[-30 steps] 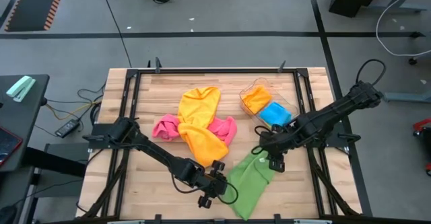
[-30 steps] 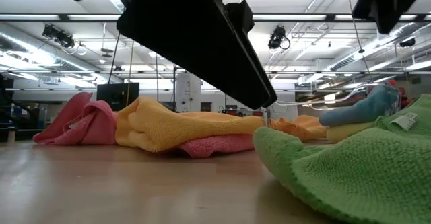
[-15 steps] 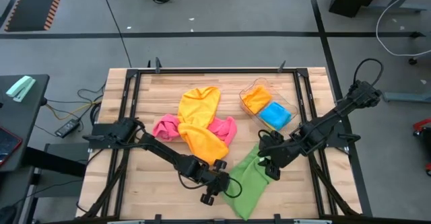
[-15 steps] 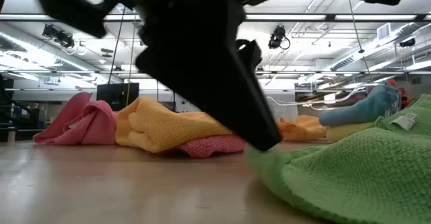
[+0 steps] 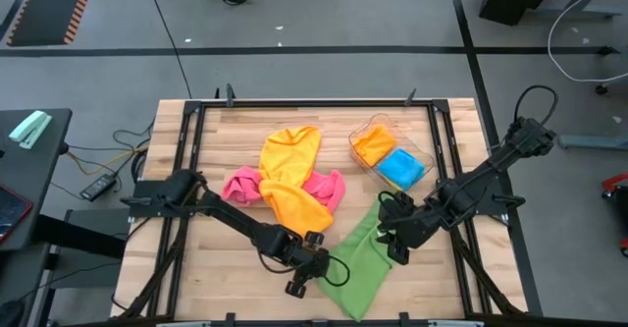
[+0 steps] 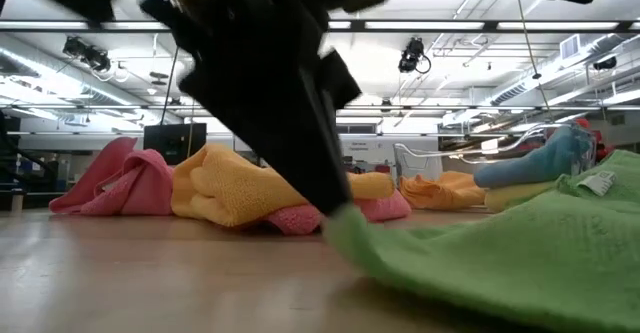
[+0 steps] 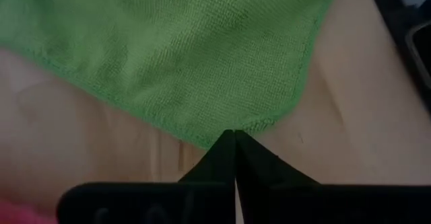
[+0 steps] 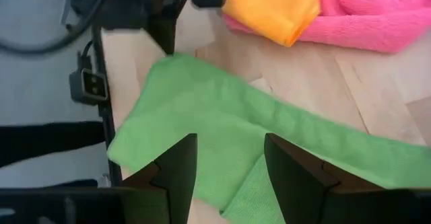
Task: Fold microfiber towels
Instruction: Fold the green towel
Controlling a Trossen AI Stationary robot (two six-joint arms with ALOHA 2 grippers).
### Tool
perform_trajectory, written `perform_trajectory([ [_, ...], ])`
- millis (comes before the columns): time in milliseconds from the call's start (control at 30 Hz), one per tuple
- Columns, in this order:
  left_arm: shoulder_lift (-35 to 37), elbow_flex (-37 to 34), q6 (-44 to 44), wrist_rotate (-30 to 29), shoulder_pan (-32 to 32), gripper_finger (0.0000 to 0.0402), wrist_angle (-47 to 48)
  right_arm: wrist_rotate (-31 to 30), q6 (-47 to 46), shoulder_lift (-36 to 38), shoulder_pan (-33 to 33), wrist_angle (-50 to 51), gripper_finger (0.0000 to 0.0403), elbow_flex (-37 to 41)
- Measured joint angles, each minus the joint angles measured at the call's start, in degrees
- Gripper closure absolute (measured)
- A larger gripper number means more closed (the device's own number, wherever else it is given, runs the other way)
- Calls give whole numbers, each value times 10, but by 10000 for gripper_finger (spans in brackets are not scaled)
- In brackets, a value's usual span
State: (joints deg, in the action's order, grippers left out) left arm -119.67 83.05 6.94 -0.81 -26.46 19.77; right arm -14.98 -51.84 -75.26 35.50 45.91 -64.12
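Note:
A green microfiber towel (image 5: 361, 263) lies spread on the wooden table near its front edge; in the low view this green towel (image 6: 500, 258) lies low and flat. My left gripper (image 5: 320, 268) is shut at the towel's left corner and shows as shut fingertips in the left wrist view (image 7: 234, 138). My right gripper (image 5: 391, 237) hangs open over the towel's far end. Its two fingers (image 8: 178, 167) stand apart above the cloth, clear of it. My left gripper pinches the green towel's left corner (image 7: 232, 122) between its two shut fingers. The fingers slant down from the table's left side. The corner (image 6: 345, 223) is just above the wood, and the rest of the towel lies on the table behind it.
A yellow-orange towel (image 5: 291, 185) lies draped over a pink towel (image 5: 240, 185) at the table's middle. A clear tray (image 5: 425, 150) at the far right holds an orange and a blue towel. Black frame rails (image 5: 191, 170) run along the table's sides. Bare wood (image 5: 211, 258) lies at the near left.
My left gripper has shut on the green towel's left corner. That corner has been drawn out toward the table's left, and the bunched near part of the towel has flattened and spread, while its far end stays where it was.

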Motion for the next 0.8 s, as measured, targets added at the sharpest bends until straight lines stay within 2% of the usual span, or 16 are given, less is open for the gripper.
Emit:
perform_trajectory([
  [167,39,13,13,24,0,396,77,-1,10,0,8,-30,222,36],
  [300,64,14,27,39,0,397,120,16,-4,0,8,-105,222,100],
  [433,103,14,57,44,0,398,212,50,-19,-1,8,-210,222,157],
  [533,136,14,84,36,2,398,288,59,-20,0,8,-231,222,168],
  [667,164,14,106,35,6,388,279,60,-1,0,7,-230,222,169],
  [800,161,14,46,17,-7,341,204,60,4,0,5,-230,222,169],
])
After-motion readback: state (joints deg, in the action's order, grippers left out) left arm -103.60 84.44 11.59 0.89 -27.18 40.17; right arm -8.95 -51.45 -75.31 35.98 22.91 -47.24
